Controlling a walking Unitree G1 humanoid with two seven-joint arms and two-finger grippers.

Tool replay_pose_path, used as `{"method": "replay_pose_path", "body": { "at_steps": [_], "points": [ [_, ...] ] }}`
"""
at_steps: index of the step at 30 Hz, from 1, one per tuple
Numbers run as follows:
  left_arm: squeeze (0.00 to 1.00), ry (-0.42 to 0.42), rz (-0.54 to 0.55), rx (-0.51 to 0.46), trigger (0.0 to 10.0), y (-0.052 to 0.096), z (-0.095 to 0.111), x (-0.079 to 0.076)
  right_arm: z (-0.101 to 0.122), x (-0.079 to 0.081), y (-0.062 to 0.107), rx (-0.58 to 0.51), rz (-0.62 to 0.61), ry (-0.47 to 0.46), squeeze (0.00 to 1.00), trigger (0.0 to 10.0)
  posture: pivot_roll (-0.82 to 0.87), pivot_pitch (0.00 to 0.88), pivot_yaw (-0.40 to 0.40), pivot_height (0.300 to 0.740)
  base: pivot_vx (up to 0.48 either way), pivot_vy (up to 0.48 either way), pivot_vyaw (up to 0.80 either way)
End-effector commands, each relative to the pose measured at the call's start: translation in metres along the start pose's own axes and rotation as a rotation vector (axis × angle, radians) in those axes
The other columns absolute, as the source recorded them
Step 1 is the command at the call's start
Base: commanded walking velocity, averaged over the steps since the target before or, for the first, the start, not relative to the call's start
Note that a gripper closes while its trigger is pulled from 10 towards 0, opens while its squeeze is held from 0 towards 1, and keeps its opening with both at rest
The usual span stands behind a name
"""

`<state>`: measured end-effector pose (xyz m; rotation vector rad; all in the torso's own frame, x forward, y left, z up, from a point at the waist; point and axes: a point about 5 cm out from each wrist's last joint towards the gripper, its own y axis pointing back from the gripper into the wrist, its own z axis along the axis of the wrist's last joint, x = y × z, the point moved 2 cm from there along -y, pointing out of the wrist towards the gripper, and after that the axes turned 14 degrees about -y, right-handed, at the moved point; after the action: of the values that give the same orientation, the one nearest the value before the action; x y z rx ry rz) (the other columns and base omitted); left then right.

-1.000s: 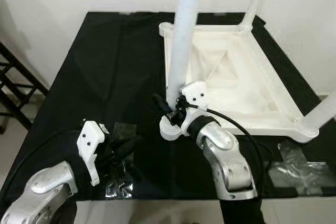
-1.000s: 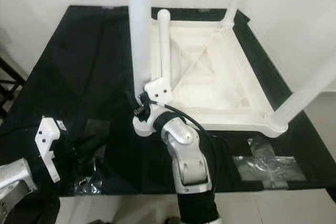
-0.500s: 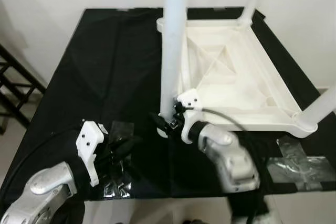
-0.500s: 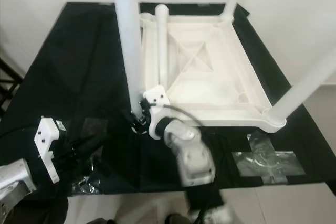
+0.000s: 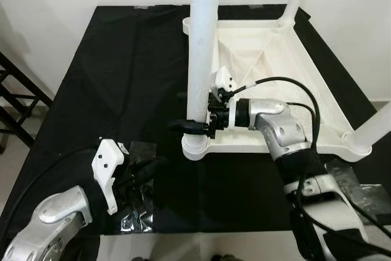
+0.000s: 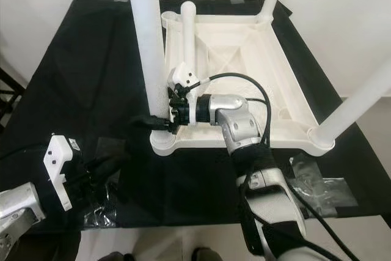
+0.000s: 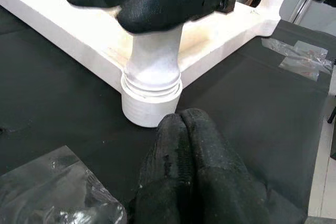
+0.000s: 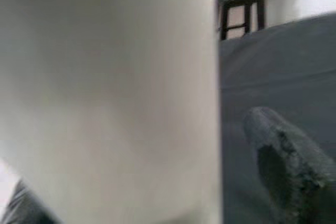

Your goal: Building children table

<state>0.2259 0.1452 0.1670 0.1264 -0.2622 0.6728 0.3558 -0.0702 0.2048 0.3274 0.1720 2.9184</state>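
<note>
We see our right gripper (image 5: 190, 113) clamped round a white leg (image 5: 202, 59) — at the upturned table's (image 5: 287, 111) near-left corner.
Left gripper (image 7: 181, 124) pinched shut, empty, above black cloth (image 5: 122, 77) — no writing legible.

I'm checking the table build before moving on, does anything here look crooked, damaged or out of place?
Nothing looks damaged. The white tabletop lies upside down on the black cloth, legs pointing up. The near-left leg stands upright in its corner socket with threads showing above the collar, so it may not be fully screwed in. The right gripper is around its base.
</note>
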Motion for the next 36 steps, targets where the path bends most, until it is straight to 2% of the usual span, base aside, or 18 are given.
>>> {"method": "replay_pose_path", "body": {
  "at_steps": [1, 3, 4, 11, 12, 15, 16, 17, 19, 21, 25, 29, 30, 31, 32, 33, 34, 36],
  "points": [
    [0.00, 0.007, -0.001, 0.013, 10.0, 0.000, -0.005, -0.002, -0.002, 0.001, -0.004, 0.011, 0.042, -0.012, 0.00, 3.9, 0.12, 0.136, -0.034, 0.740, 0.000, 0.000, 0.00],
    [0.00, 0.007, -0.001, 0.013, 10.0, 0.000, -0.005, -0.002, -0.002, 0.001, -0.004, 0.011, 0.042, -0.012, 0.00, 3.9, 0.12, 0.136, -0.034, 0.740, 0.000, 0.000, 0.00],
    [0.00, 0.007, -0.001, 0.012, 10.0, 0.000, -0.005, -0.003, -0.004, 0.000, -0.001, 0.013, 0.046, -0.021, 0.00, 0.0, 0.12, 0.137, -0.034, 0.740, 0.000, 0.000, 0.00],
    [0.00, 0.010, -0.005, 0.010, 10.0, 0.000, -0.004, -0.004, -0.007, -0.006, 0.016, -0.016, -0.017, 0.026, 0.00, 0.0, 0.11, 0.138, -0.032, 0.740, 0.000, 0.000, 0.00],
    [0.00, 0.010, -0.006, 0.009, 10.0, 0.001, -0.004, -0.004, -0.010, -0.008, 0.025, -0.042, -0.149, 0.046, 0.00, 0.0, 0.10, 0.144, -0.037, 0.740, 0.000, 0.000, 0.00],
    [0.00, 0.010, -0.006, 0.009, 10.0, 0.002, -0.004, -0.004, -0.012, -0.007, 0.027, -0.053, -0.193, 0.048, 0.00, 0.0, 0.10, 0.144, -0.039, 0.740, 0.000, 0.000, 0.00],
    [0.00, 0.009, -0.006, 0.009, 10.0, 0.003, -0.004, -0.004, -0.019, -0.005, 0.024, -0.087, -0.305, -0.007, 0.00, 0.0, 0.10, 0.147, -0.047, 0.740, 0.000, 0.000, 0.00],
    [0.00, 0.008, -0.006, 0.009, 10.0, 0.003, -0.003, -0.003, -0.031, -0.011, 0.020, -0.187, -0.649, -0.074, 0.00, 0.0, 0.09, 0.153, -0.044, 0.740, 0.000, 0.000, 0.00],
    [0.00, 0.008, -0.006, 0.009, 10.0, 0.003, -0.003, -0.003, -0.031, -0.011, 0.020, -0.187, -0.649, -0.074, 0.00, 0.0, 0.09, 0.153, -0.044, 0.740, 0.000, 0.000, 0.00],
    [0.00, 0.006, -0.006, 0.009, 10.0, 0.004, -0.003, -0.001, -0.069, 0.023, 0.000, -0.239, -0.861, -0.252, 0.00, 0.0, 0.10, 0.158, -0.029, 0.740, 0.000, 0.000, 0.00],
    [0.00, 0.004, -0.005, 0.011, 10.0, 0.003, -0.003, -0.001, -0.078, 0.037, -0.018, -0.228, -0.836, -0.259, 0.00, 0.0, 0.09, 0.148, -0.025, 0.740, 0.000, 0.000, 0.00],
    [0.00, 0.005, -0.010, 0.011, 10.0, 0.003, -0.003, -0.001, -0.073, 0.032, -0.024, -0.214, -0.807, -0.215, 0.00, 0.0, 0.10, 0.149, -0.036, 0.740, 0.000, 0.000, 0.00],
    [0.00, 0.003, -0.007, 0.011, 10.0, 0.003, -0.003, -0.001, -0.069, 0.029, -0.024, -0.202, -0.812, -0.193, 0.00, 4.9, 0.10, 0.153, -0.038, 0.740, 0.000, 0.000, 0.00],
    [0.00, 0.003, -0.007, 0.011, 10.0, 0.003, -0.003, -0.001, -0.069, 0.029, -0.024, -0.202, -0.812, -0.193, 0.00, 4.9, 0.10, 0.153, -0.038, 0.740, 0.000, 0.000, 0.00],
    [0.00, 0.002, -0.003, 0.011, 10.0, 0.003, -0.003, -0.001, -0.067, 0.027, -0.023, -0.192, -0.815, -0.175, 0.00, 8.6, 0.10, 0.153, -0.039, 0.740, 0.000, 0.000, 0.00],
    [0.00, 0.001, 0.000, 0.010, 10.0, 0.003, -0.003, -0.001, -0.065, 0.028, -0.023, -0.185, -0.837, -0.171, 0.00, 8.6, 0.10, 0.153, -0.039, 0.740, 0.000, 0.000, 0.00],
    [0.00, -0.001, 0.002, 0.010, 10.0, 0.003, -0.003, -0.001, -0.055, 0.033, -0.031, -0.198, -0.711, -0.172, 1.00, 10.0, 0.10, 0.153, -0.042, 0.740, 0.000, 0.000, 0.00],
    [0.00, -0.001, 0.001, 0.009, 10.0, 0.003, -0.003, -0.001, -0.039, 0.038, -0.039, -0.219, -0.517, -0.152, 1.00, 10.0, 0.10, 0.149, -0.040, 0.740, 0.000, 0.000, 0.00]
  ]
}}
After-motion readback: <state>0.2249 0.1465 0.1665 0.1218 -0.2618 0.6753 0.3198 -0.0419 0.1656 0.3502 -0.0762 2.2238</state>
